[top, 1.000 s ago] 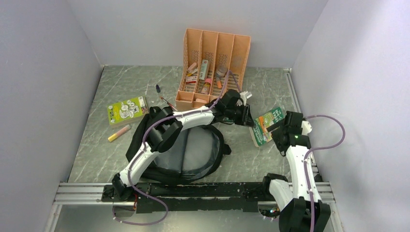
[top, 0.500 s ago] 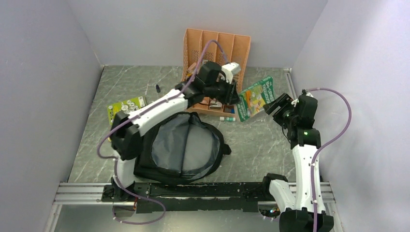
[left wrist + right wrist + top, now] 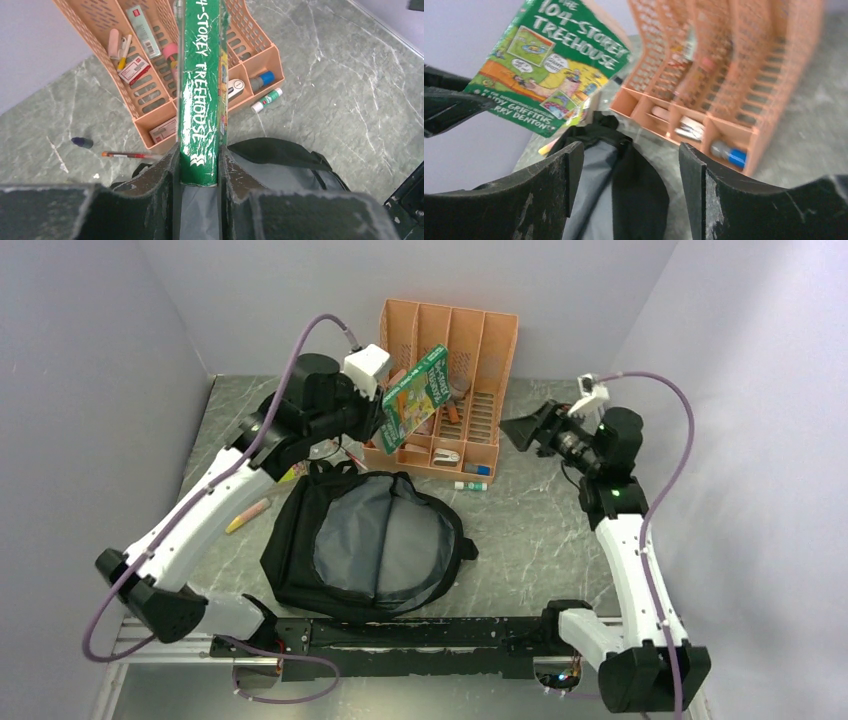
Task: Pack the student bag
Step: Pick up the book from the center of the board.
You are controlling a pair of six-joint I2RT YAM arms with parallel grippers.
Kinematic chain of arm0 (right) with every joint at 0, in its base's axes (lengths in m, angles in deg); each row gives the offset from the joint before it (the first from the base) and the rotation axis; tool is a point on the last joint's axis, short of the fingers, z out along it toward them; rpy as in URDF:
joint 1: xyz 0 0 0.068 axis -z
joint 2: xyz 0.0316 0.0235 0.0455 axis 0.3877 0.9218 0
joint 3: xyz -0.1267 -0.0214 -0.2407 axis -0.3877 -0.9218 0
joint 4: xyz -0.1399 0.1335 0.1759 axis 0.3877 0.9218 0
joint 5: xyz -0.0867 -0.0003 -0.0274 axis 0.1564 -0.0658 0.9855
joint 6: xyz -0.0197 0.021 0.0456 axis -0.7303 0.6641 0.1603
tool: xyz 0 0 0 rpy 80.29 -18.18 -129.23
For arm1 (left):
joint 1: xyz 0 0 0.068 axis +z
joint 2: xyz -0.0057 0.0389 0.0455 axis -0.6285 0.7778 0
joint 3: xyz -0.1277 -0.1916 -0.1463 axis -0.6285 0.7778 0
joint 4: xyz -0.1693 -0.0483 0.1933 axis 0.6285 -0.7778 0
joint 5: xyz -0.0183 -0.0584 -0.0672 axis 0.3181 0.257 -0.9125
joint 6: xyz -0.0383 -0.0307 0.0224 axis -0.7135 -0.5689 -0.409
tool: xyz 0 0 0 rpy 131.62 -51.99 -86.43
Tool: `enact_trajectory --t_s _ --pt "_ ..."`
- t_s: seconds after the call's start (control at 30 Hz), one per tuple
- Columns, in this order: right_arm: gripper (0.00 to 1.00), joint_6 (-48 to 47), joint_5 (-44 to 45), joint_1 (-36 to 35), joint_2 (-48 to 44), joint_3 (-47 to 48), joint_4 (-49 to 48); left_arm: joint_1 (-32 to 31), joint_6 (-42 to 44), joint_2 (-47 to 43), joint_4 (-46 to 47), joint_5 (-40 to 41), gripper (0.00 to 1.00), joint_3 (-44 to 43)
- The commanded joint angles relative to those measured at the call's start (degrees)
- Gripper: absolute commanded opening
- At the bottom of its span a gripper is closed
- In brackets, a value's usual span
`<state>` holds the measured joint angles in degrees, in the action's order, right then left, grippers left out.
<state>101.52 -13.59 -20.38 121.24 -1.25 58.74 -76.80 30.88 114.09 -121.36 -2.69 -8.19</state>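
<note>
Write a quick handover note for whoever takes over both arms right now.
Left gripper: shut on the green book, held in the air near the student bag's far end, by the orange organiser.
Right gripper: open, empty, raised on the right.
Bag: lying open, grey lining showing, nothing visible inside.
Done: book lifted.
Left: lower the book into the bag; the glue stick and marker lie loose on the table.

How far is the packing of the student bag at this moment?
Done: the student bag lies open, grey lining bare, nothing visible inside. In hand: the left hand holds a green book up; the right hand is open, empty. Left: that book, the glue stick and marker on the table, the items in the orange organiser.
</note>
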Motion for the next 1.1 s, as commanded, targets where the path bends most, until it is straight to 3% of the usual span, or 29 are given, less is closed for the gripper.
enact_trajectory --t_s 0.0,0.13,0.4,0.63,0.83,1.07 --pt "0.72 -5.7 -4.8 -9.2 4.4 4.4 -16.7 -0.8 4.0 -6.4 0.8 -0.2 0.05 2.1" --pt "0.72 -14.3 -8.2 -15.8 10.0 5.9 -25.8 -0.9 9.3 -13.4 4.4 -10.5 0.05 8.9" --pt "0.72 -23.7 -20.1 -16.3 8.9 -0.4 -41.8 -0.9 17.5 -19.6 3.2 -15.1 0.05 11.8" --pt "0.73 -32.8 -31.7 -16.3 2.7 -2.9 -34.3 -0.8 23.7 -19.0 1.2 -31.9 0.05 10.9" --pt "0.71 -32.4 -40.7 -16.4 1.1 -1.7 -28.2 -0.9 26.2 -18.1 0.3 -36.3 0.05 9.5" --pt "0.56 -30.9 -44.0 -16.6 -1.6 -3.9 -21.7 -0.9 26.9 -18.4 1.8 -35.1 0.05 8.9"
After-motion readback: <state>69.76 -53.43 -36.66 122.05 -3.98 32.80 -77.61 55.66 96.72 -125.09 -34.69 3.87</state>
